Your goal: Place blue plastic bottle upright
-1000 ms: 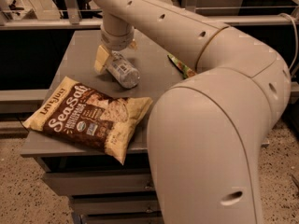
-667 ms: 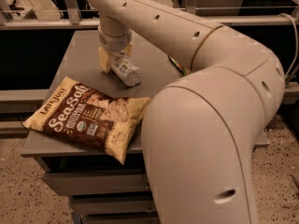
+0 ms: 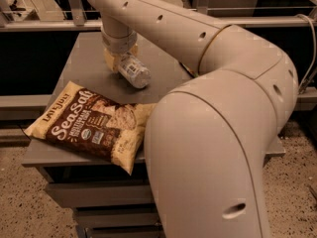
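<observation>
The blue plastic bottle (image 3: 134,73) is a small clear ribbed bottle with a pale label. It lies tilted at the back middle of the grey table (image 3: 74,66), its base pointing toward the front right and its cap end hidden. My gripper (image 3: 121,61) reaches down from above and is shut on the bottle's upper end, with a yellowish finger (image 3: 110,59) showing on its left side. I cannot tell whether the bottle's lower end touches the tabletop.
A brown and yellow sea salt chip bag (image 3: 86,125) lies flat at the table's front left, close to the bottle. My large beige arm (image 3: 223,133) covers the table's right half. A metal rail (image 3: 44,24) runs behind the table.
The gripper and the bottle have shifted slightly and turned together. The bottle's free end now sits a little higher. The chip bag has not moved.
</observation>
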`<state>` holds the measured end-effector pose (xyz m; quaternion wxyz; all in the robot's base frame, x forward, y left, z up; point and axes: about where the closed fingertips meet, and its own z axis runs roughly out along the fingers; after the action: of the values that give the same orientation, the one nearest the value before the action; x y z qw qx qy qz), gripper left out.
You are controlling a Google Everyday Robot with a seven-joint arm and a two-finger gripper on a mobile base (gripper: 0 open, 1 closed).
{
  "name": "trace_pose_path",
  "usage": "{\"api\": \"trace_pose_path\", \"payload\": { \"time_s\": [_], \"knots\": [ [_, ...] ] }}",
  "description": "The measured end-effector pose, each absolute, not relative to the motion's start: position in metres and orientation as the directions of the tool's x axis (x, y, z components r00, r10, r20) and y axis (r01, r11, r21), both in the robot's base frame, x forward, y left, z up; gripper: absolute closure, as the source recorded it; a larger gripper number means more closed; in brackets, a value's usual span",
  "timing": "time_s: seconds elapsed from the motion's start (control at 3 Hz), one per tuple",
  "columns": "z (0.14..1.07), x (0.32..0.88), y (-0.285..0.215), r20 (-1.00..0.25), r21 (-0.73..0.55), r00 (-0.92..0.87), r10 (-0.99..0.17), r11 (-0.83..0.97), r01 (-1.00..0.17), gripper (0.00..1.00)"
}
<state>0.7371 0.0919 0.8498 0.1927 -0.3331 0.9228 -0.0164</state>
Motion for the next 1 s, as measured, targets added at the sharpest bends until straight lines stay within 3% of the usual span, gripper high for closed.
{"api": "trace_pose_path", "payload": {
  "time_s": [0.33, 1.0],
  "knots": [
    [0.874, 0.730, 0.083, -0.417, -0.194, -0.645, -0.641, 0.756, -0.626, 1.00],
    [0.927, 0.679, 0.062, -0.662, -0.215, -0.382, -0.645, 0.651, -0.728, 1.00]
  ]
}}
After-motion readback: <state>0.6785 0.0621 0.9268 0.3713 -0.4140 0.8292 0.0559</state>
